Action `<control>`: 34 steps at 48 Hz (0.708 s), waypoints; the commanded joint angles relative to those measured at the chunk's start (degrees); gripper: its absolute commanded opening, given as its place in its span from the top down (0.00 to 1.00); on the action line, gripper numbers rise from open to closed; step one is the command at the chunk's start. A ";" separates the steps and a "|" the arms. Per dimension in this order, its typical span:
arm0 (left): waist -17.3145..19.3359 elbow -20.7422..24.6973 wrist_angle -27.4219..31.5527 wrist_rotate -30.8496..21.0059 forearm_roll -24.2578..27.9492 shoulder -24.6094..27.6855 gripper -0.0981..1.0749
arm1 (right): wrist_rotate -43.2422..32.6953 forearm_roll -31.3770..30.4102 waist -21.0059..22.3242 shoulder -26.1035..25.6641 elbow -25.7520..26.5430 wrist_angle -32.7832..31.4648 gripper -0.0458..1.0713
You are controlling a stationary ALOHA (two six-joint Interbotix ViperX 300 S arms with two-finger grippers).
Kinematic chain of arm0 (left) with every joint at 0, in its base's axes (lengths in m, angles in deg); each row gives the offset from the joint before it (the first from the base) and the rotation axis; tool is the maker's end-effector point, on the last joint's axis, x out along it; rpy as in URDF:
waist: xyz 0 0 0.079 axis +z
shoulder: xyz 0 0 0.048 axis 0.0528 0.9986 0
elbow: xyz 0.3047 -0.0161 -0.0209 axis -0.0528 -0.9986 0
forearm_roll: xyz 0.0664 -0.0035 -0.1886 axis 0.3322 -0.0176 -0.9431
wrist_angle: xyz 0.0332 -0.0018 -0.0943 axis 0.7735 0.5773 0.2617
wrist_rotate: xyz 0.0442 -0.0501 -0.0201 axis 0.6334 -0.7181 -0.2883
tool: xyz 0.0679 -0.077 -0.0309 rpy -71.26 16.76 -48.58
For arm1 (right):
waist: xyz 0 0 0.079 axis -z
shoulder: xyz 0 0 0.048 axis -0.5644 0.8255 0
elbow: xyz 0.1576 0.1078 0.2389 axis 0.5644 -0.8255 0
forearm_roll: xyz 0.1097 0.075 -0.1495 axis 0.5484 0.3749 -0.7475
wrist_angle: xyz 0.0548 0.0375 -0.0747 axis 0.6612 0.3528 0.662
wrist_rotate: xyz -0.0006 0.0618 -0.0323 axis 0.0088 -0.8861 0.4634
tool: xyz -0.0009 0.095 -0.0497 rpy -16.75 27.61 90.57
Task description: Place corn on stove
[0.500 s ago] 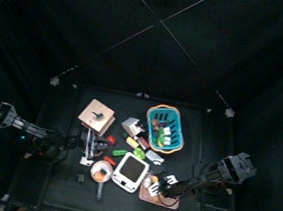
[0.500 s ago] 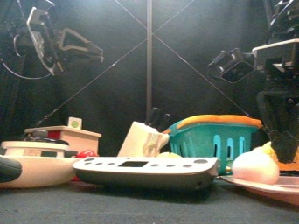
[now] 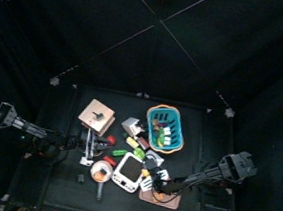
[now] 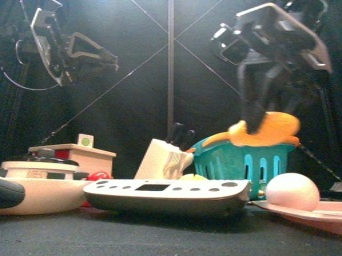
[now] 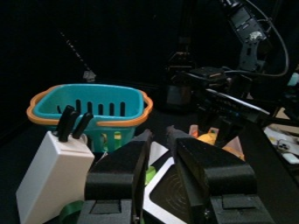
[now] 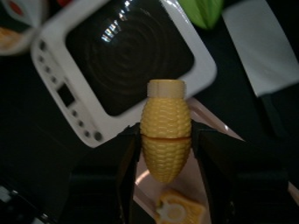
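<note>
The corn (image 6: 166, 136) is a yellow cob, gripped across its middle by my right gripper (image 6: 165, 156), which is shut on it. In the front view the corn (image 4: 267, 128) hangs in the air in front of the teal basket, above and right of the stove. The stove (image 4: 167, 192) is a flat white unit with a black ringed cooktop (image 6: 122, 61). In the top view my right gripper (image 3: 168, 187) is at the stove's (image 3: 126, 172) right edge. My left gripper (image 5: 163, 162) is open and empty, resting at the table's left (image 3: 75, 149).
A teal basket (image 4: 249, 160) with an orange rim stands behind the stove, with a white knife block (image 4: 163, 158) beside it. A plate (image 4: 310, 211) with a white egg (image 4: 294, 190) lies at the front right. A wooden box (image 3: 96, 116) and a pan (image 4: 40, 190) are at the left.
My right gripper has risen from the plate with the corn in it and moved left towards the stove. The left arm has barely moved.
</note>
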 commanded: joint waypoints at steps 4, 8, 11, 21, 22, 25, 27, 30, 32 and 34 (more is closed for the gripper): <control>-0.18 0.53 0.09 -0.09 0.00 -0.09 0.35 | -0.35 0.62 2.46 2.90 4.48 2.55 0.49; -0.18 0.62 0.44 -0.09 0.00 -0.09 0.35 | -2.55 0.44 2.55 3.87 5.36 2.29 0.49; -0.18 0.53 0.53 -0.09 0.00 -0.09 0.35 | -5.27 -0.26 2.46 4.31 5.45 1.93 0.49; -0.26 0.70 0.53 -0.09 0.00 -0.09 0.35 | -14.50 -4.31 2.02 5.10 5.10 1.67 0.49; -0.26 0.70 0.62 0.00 0.00 -0.18 0.35 | -15.03 -4.75 2.02 5.19 5.10 1.67 0.49; -0.26 0.79 0.53 -0.09 0.00 -0.09 0.35 | -16.61 -5.71 2.02 5.54 5.19 1.67 0.49; -0.26 0.79 0.53 -0.09 0.00 -0.18 0.35 | -17.84 -5.98 2.02 5.71 5.19 1.67 0.49; -0.26 0.79 0.62 -0.09 0.00 -0.09 0.35 | -20.04 -6.50 2.02 6.15 5.36 1.58 0.49; -0.26 0.79 0.53 -0.09 0.00 -0.18 0.35 | -21.45 -6.68 2.02 6.42 5.45 1.58 0.49; -0.26 0.79 0.53 -0.09 0.00 -0.18 0.35 | -22.59 -6.94 2.02 6.77 5.54 1.67 0.49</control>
